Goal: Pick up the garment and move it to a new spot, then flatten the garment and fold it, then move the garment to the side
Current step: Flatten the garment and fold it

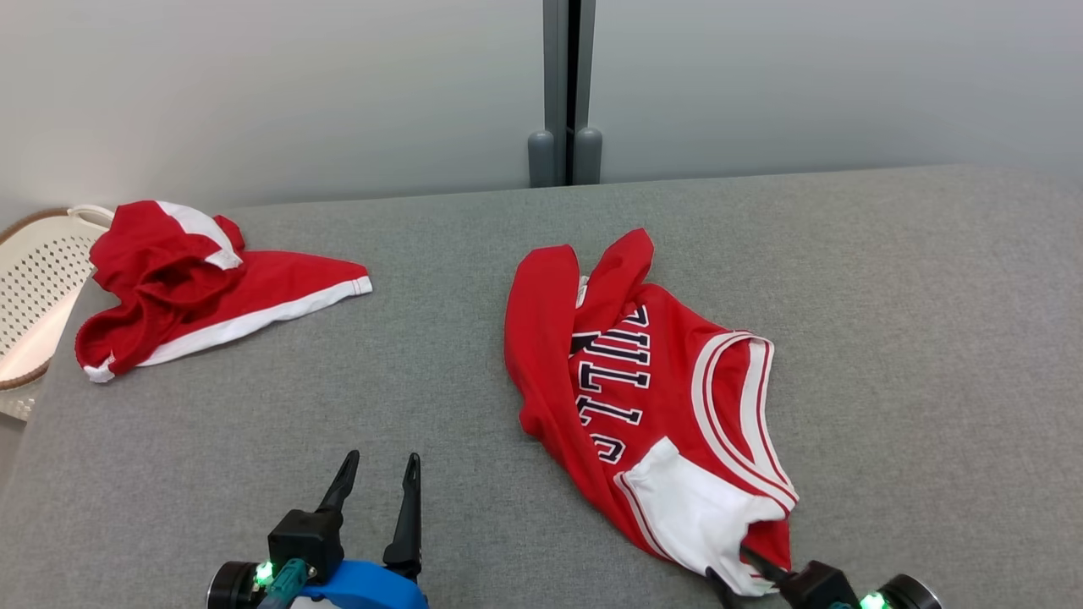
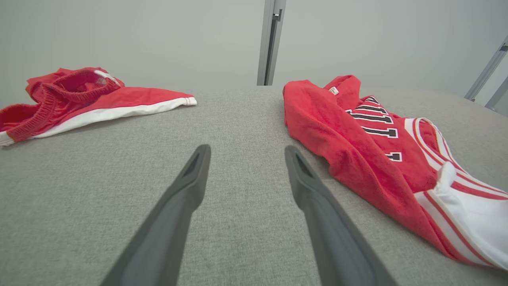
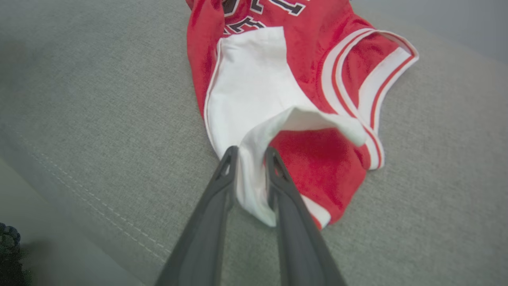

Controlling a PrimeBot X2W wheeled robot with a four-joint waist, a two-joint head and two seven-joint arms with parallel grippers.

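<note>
setting down jersey [image 1: 626, 381], seemingly: right gripper [image 3: 251, 153] straddles white hem [image 3: 253, 184], jaws narrowly apart, pinch unclear; left gripper [image 2: 247, 150] wide apart, jersey to its right. next: flattening needs both grippers on hem corners.

This looks like a bare test room set up for folding clothes, not a home. Under the left claw [image 1: 382, 459] stretches a wide table [image 1: 423, 338] covered in grey cloth, with a stitched seam [image 3: 99, 202] near its edge. Far beyond the claw stand plain pale wall panels [image 1: 254, 85] joined by a grey metal post [image 1: 565, 85]. Off to the claw's left, at the table's edge, sits a white plastic laundry basket [image 1: 38, 271] with red shorts [image 1: 195, 288] just beside it. A red jersey [image 1: 626, 372] lies to the claw's right.
</note>
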